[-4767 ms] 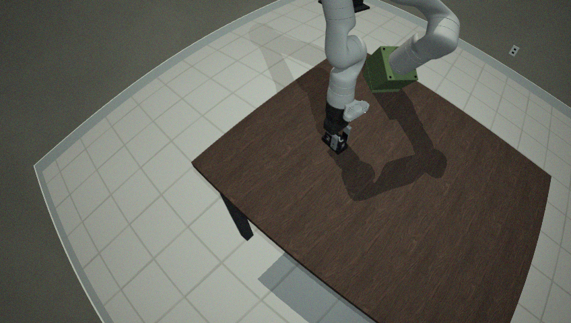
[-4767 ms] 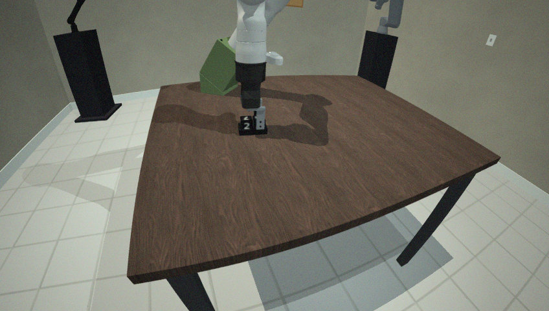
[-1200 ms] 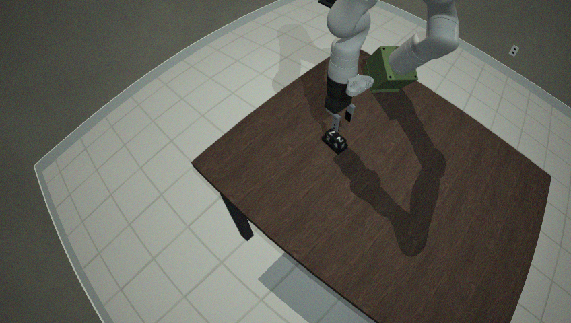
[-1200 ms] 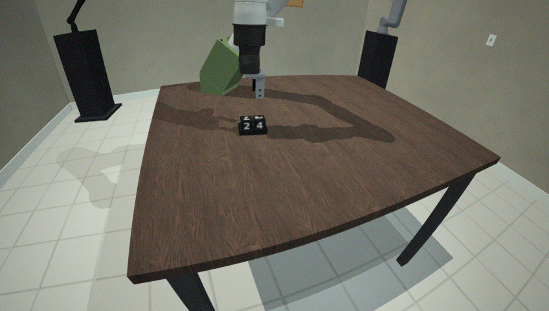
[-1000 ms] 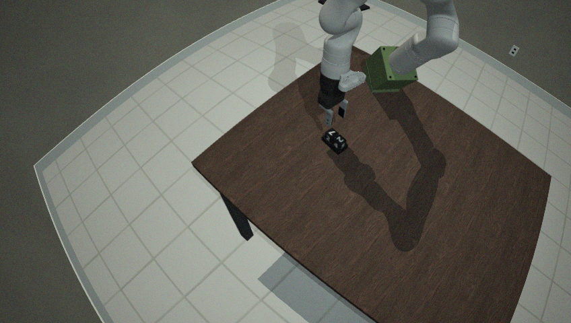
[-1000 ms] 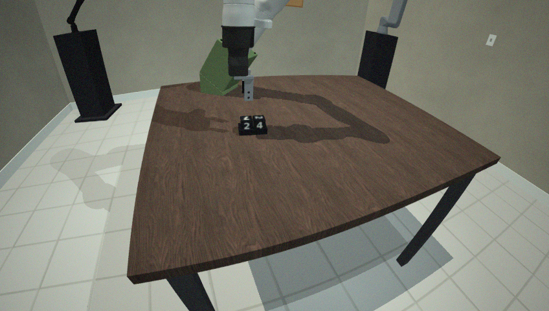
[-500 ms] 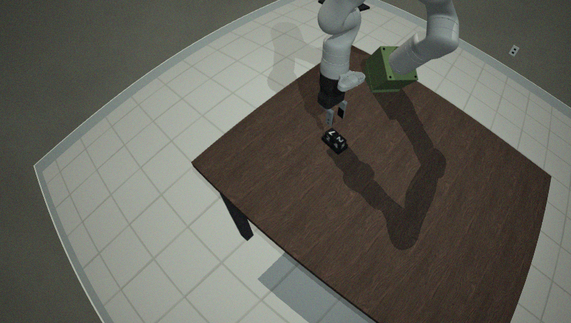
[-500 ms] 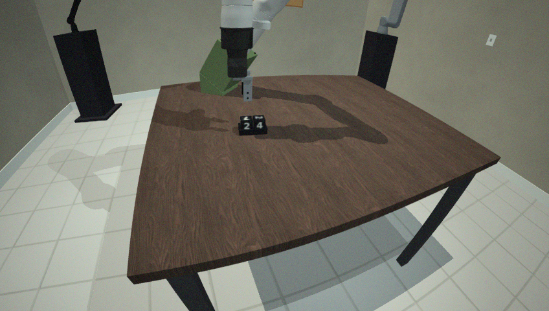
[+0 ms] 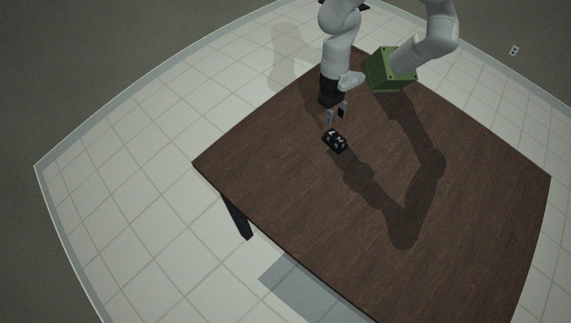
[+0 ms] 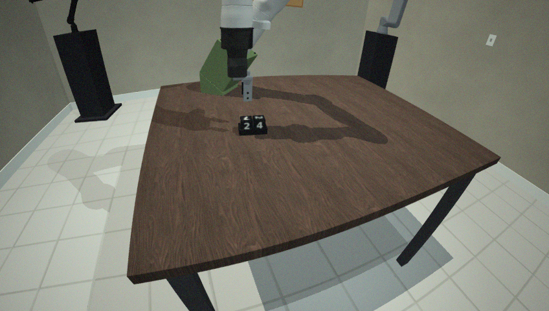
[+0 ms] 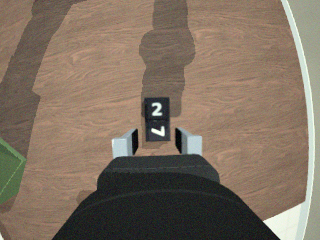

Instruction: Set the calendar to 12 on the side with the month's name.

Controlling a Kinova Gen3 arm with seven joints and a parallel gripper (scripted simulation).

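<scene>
- From the top: the tray [image 9: 339, 152] with its two cubes [image 9: 332, 133] [image 10: 259, 122] [image 11: 157, 109] is sitting on the wood table [image 9: 400, 132] [image 10: 292, 184] [image 11: 235, 90], claw [image 9: 335, 116] [image 10: 247, 99] [image 11: 156, 137] hanging above it.
- Exterior: yep, cubes are side by side in the tray, 2 and 4 facing this way. Green block [image 10: 217, 69] is behind the tray.
- Wrist: claw's fingers are spread apart, gripping nothing, near the cubes. Tops show 2 and a sideways 7.

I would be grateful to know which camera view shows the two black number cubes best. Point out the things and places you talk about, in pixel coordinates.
The exterior view: it shows the two black number cubes [image 9: 335, 138] [image 10: 252, 122] [image 11: 157, 119] side by side, white 2 and 4 readable on their fronts. The wrist view shows only their tops, a 2 and a 7; the top view shows them small and slanted.
</scene>
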